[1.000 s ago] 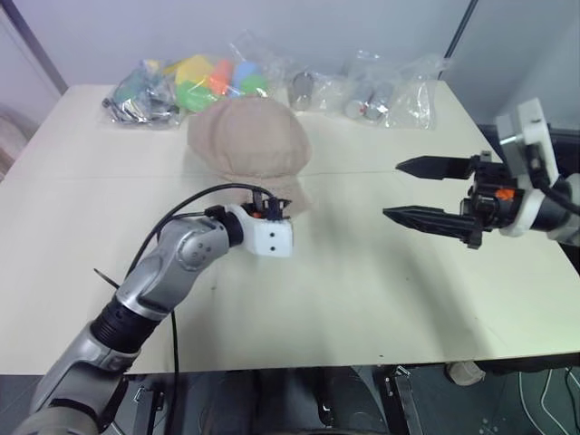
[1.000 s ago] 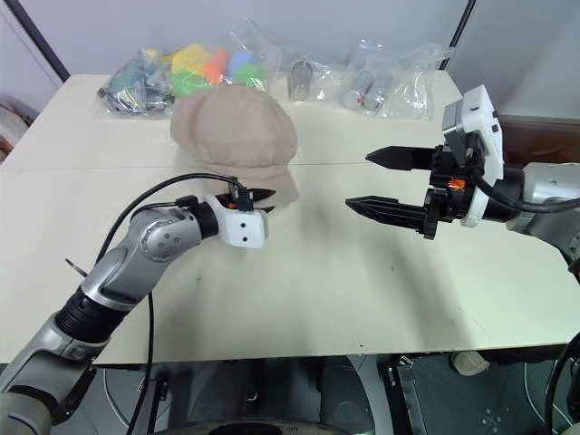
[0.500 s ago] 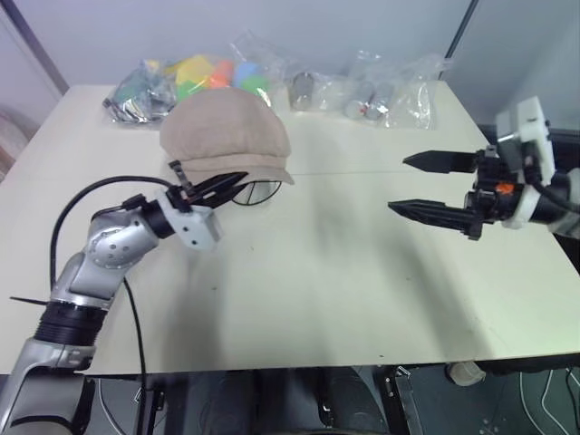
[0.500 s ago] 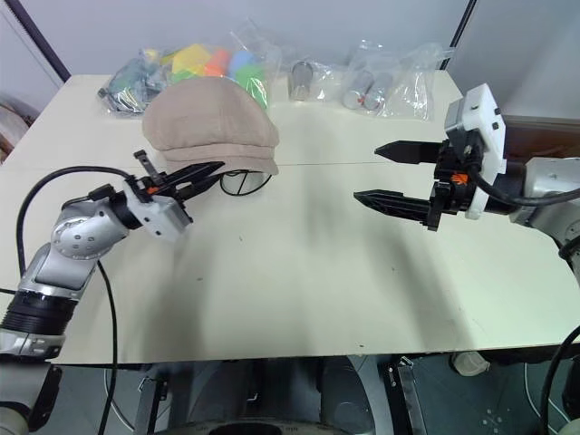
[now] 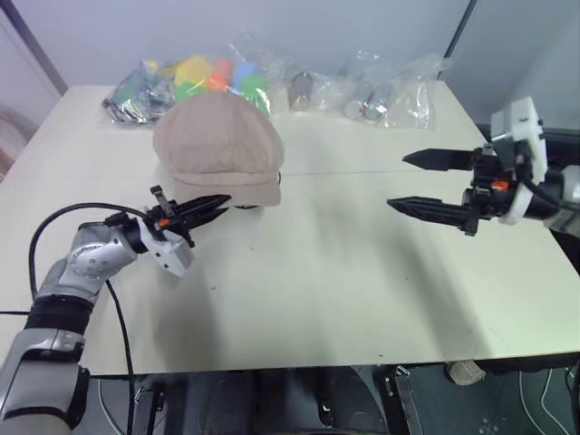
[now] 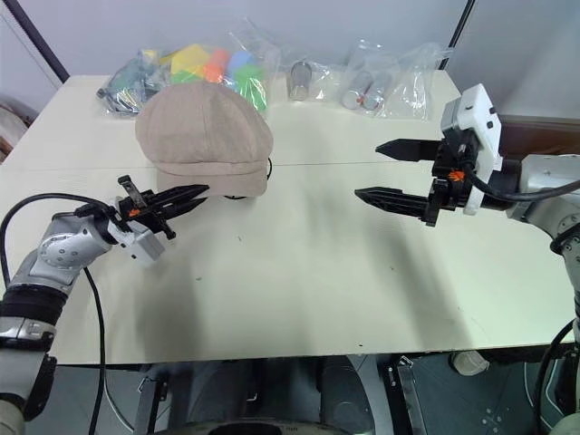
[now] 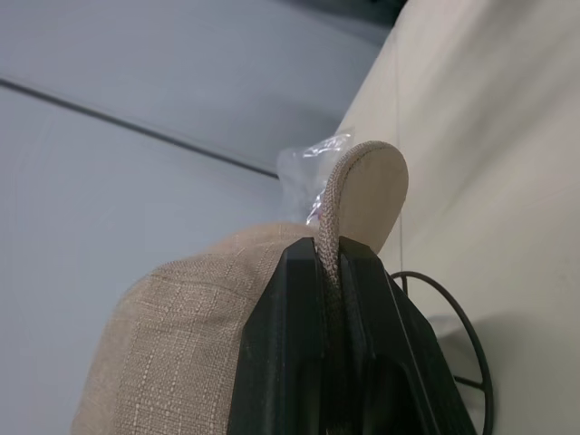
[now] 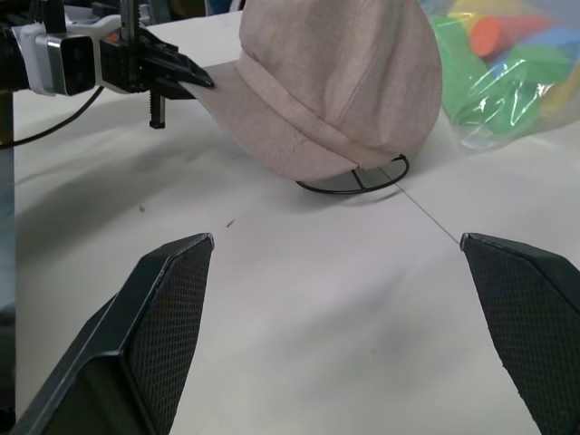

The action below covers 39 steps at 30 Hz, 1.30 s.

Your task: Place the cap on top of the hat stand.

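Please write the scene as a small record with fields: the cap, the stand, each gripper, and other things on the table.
cap: beige cap sits over the hat stand, brim pinched
hat stand: black wire hat stand mostly covered, ring base on the table
left gripper: left gripper shut on the cap's brim
right gripper: right gripper open, apart from the cap, holding nothing
behind: clear plastic bags along the far edge

The left gripper (image 5: 217, 203) swung out toward nine o'clock, its fingers (image 7: 313, 317) pinched on the brim of the cap (image 5: 217, 145). The cap shifted toward nine o'clock and sat higher over the hat stand (image 8: 355, 180), its brim lifted off the table (image 5: 344, 263).
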### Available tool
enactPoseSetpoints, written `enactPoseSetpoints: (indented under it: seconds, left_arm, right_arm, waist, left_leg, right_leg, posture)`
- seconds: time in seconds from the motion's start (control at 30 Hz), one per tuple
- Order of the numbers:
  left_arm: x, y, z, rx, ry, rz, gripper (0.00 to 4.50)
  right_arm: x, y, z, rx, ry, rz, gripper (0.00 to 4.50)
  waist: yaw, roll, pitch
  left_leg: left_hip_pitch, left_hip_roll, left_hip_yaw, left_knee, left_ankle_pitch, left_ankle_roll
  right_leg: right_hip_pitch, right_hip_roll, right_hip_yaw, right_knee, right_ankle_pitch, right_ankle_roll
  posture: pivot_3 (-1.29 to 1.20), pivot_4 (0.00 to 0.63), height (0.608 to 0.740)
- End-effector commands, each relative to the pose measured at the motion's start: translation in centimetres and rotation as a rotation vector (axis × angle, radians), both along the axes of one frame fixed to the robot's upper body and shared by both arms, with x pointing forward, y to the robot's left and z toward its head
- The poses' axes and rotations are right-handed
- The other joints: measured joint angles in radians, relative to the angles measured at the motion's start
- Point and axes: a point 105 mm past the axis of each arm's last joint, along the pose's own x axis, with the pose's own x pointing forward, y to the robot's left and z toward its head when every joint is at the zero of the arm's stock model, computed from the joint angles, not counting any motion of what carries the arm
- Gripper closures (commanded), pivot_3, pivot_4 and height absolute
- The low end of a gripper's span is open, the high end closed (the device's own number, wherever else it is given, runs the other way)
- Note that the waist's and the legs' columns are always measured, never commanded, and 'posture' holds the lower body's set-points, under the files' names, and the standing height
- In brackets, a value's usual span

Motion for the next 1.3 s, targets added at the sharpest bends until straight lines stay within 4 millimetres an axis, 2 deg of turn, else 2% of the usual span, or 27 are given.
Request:
enactPoseSetpoints:
  seconds: [0.03,0.23,0.53,0.63,0.73,0.93,0.97,1.2,1.3]
  left_arm:
    - [0.4,-0.9,0.2,-0.001,-0.025,-0.046,4.48]
    - [0.2,-1.6,-0.7,0.026,-0.028,-0.11,4.48]
    - [-0.6,1.1,-1.1,0.023,-0.012,-0.057,4.48]
    - [-1.0,1.0,-1.6,0.019,-0.002,-0.064,4.48]
    - [-1.0,0.7,-1.5,-0.017,0.004,-0.062,3.41]
    - [-1.1,0.7,-1.2,-0.034,0.0,-0.052,0.38]
    - [-1.2,0.8,-1.2,-0.035,0.001,-0.047,0.08]
    - [-2.1,3.1,-0.8,-0.102,0.087,0.12,0.08]
    - [-3.1,4.4,0.3,-0.164,0.123,0.231,0.08]
  right_arm:
    - [0.0,0.1,1.3,-0.007,-0.064,0.008,0.0]
    - [-0.1,0.0,1.3,-0.018,-0.074,0.003,0.0]
    - [-0.5,-0.5,1.5,-0.006,-0.072,-0.01,0.0]
    - [-0.4,-0.5,1.4,-0.003,-0.07,-0.013,0.0]
    - [-0.4,-0.4,1.3,-0.004,-0.068,-0.012,0.0]
    - [-0.2,-0.3,1.2,-0.006,-0.062,-0.003,0.0]
    - [-0.1,-0.3,1.2,-0.006,-0.061,-0.003,0.0]
    - [0.6,-0.6,0.6,-0.019,-0.049,0.0,0.0]
    - [1.2,-1.1,0.3,-0.014,-0.043,-0.011,0.0]
  waist:
    - [0.0,0.0,0.0]
    - [-0.005,0.0,0.0]
    - [-0.006,0.0,0.0]
    - [-0.005,0.0,0.0]
    - [-0.004,0.0,0.0]
    - [-0.001,0.0,0.0]
    - [-0.002,0.0,0.0]
    - [-0.01,0.0,0.0]
    - [-0.008,0.001,0.0]
  left_leg:
    - [0.0,0.0,0.0,0.0,0.0,0.0]
    - [0.0,0.0,0.0,0.0,0.0,0.0]
    - [0.0,0.0,0.0,0.0,0.0,0.0]
    - [0.0,0.0,0.0,-0.001,0.0,0.0]
    - [0.0,0.0,0.0,0.0,0.0,0.0]
    - [0.0,0.0,0.0,0.0,0.0,0.0]
    - [0.0,0.0,0.0,0.0,0.0,0.0]
    - [0.0,0.003,0.001,-0.001,0.0,0.0]
    - [0.0,0.005,0.001,-0.001,0.0,0.0]
  right_leg:
    - [0.0,0.0,0.0,0.0,0.0,0.001]
    - [0.0,0.0,0.0,0.0,0.001,0.002]
    - [-0.001,0.0,0.0,0.001,0.001,0.002]
    - [-0.001,0.0,0.0,0.001,0.001,0.002]
    - [-0.001,0.0,0.0,0.001,0.001,0.002]
    - [0.0,-0.001,0.0,0.001,0.001,0.002]
    - [0.0,-0.001,0.0,0.001,0.001,0.002]
    - [-0.002,0.0,0.0,0.002,0.001,0.002]
    - [-0.002,0.0,0.0,0.001,0.001,0.001]
  posture:
    - [0.0,0.15,0.74]
    - [0.0,0.15,0.74]
    - [0.0,0.15,0.74]
    - [0.0,0.15,0.74]
    - [0.0,0.15,0.74]
    - [0.0,0.15,0.74]
    - [0.0,0.15,0.74]
    - [0.0,0.15,0.74]
    - [0.0,0.15,0.74]
